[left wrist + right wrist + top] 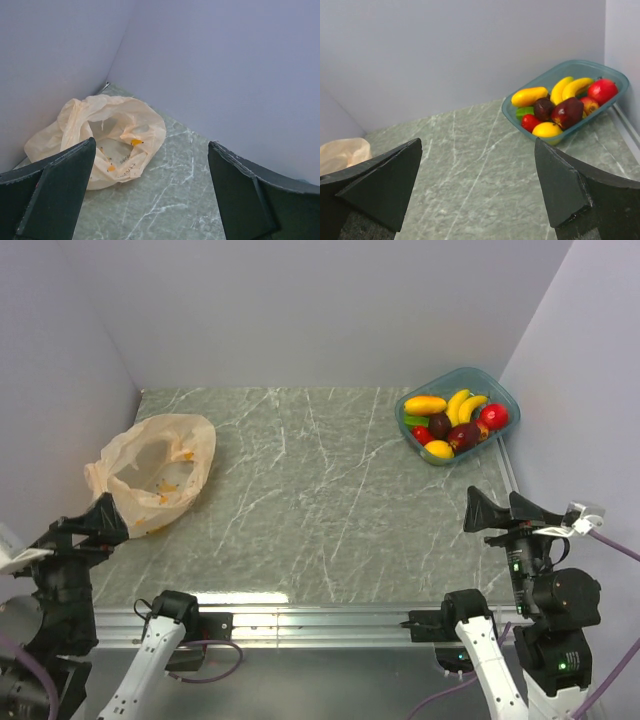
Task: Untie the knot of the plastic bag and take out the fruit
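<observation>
The plastic bag (pixel 150 475) lies crumpled at the table's left side against the wall, pale orange, its mouth gaping and nothing visible inside (pixel 117 142); its edge also shows in the right wrist view (pixel 342 154). No knot is in view. The fruit (pixel 455 420) sits piled in the teal tub (pixel 512 400) at the back right: bananas, a mango, red and dark pieces (pixel 567 112). My left gripper (pixel 95 520) hangs just near of the bag, open and holding nothing (pixel 150 150). My right gripper (pixel 492 510) hovers near of the tub, open and holding nothing (pixel 479 150).
Grey walls close in the table on the left, back and right. The marbled green table (pixel 320 490) stretches between bag and tub (pixel 580 63). A metal rail (pixel 320 620) runs along the near edge by the arm bases.
</observation>
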Controlling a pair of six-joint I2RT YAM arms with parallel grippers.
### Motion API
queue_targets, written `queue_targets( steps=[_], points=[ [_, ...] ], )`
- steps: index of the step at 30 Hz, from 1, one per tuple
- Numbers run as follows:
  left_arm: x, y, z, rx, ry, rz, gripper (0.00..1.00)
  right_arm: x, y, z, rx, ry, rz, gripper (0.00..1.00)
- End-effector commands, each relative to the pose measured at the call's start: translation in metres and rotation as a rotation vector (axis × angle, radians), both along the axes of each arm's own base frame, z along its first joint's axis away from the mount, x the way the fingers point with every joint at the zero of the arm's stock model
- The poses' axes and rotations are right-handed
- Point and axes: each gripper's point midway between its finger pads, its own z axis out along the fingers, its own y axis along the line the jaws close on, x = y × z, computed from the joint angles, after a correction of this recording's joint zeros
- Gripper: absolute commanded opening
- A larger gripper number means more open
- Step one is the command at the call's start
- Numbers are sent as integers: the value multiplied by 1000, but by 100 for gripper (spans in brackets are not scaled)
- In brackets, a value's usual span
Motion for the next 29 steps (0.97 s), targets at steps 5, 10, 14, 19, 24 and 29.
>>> queue_targets(
  steps=[5, 10, 14, 19, 24, 29],
  points=[
    [-35, 14, 2, 63, -135, 15, 99, 5, -9, 4, -22, -30, -49, 100],
    [-53, 27, 12, 47, -236, 72, 99, 6, -12, 5, -23, -49, -69, 100],
    [-53, 26, 14, 41, -266, 74, 99, 12, -9, 0, -25, -26, -57, 100],
    [-38, 21, 4, 35, -231, 59, 99, 17, -8, -3, -29, -14, -56, 100],
    [-30, 17, 2, 43, -228, 45, 100, 18, -8, -5, -25, -15, -58, 100],
    [-25, 14, 2, 43, -223, 36, 100, 19, -8, -5, -26, -7, -60, 100]
  ],
)
